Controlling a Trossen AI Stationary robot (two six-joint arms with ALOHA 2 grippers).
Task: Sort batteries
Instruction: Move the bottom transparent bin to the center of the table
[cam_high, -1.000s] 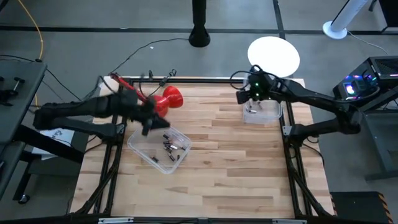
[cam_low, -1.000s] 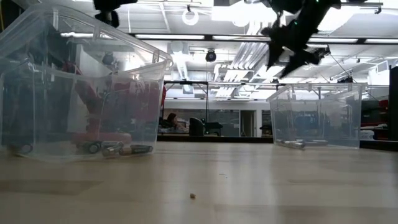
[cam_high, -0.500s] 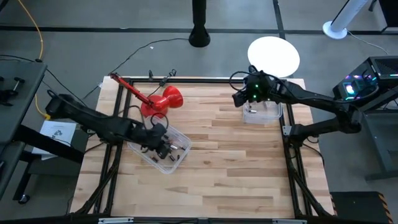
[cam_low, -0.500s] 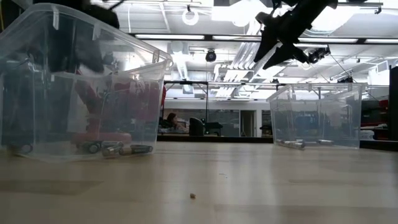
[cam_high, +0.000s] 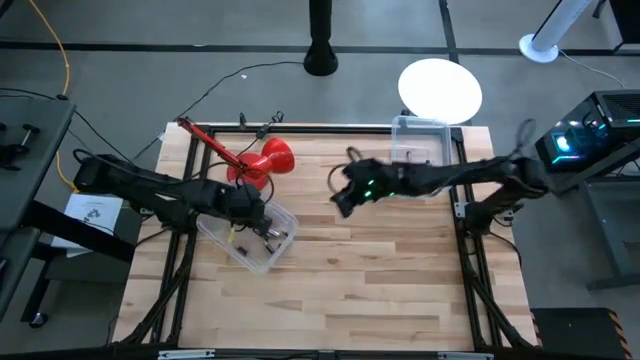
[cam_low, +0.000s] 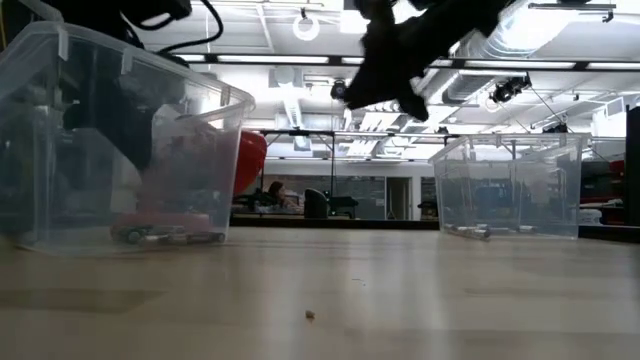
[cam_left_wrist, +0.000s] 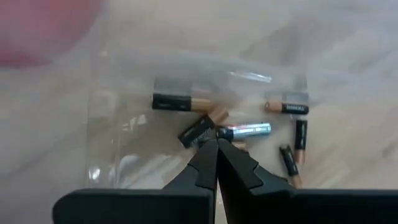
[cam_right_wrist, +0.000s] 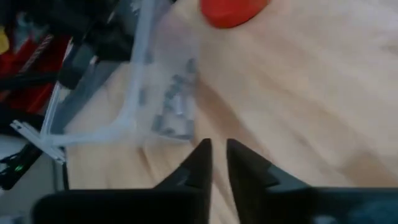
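Batteries (cam_left_wrist: 242, 130) loose in clear bin (cam_high: 215, 232); left gripper (cam_left_wrist: 217, 144) pressed together, empty, above them; right gripper (cam_right_wrist: 214, 149) nearly together, mid-table. Risk: missed pick, scattered pile.

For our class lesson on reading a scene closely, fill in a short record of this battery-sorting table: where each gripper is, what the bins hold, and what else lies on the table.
left gripper: shut, above the batteries in the near bin; whether it holds one cannot be told
right gripper: over bare table mid-way between the bins, holding nothing visible
far bin: clear, at the table's far right
other item: red desk lamp beside the near bin
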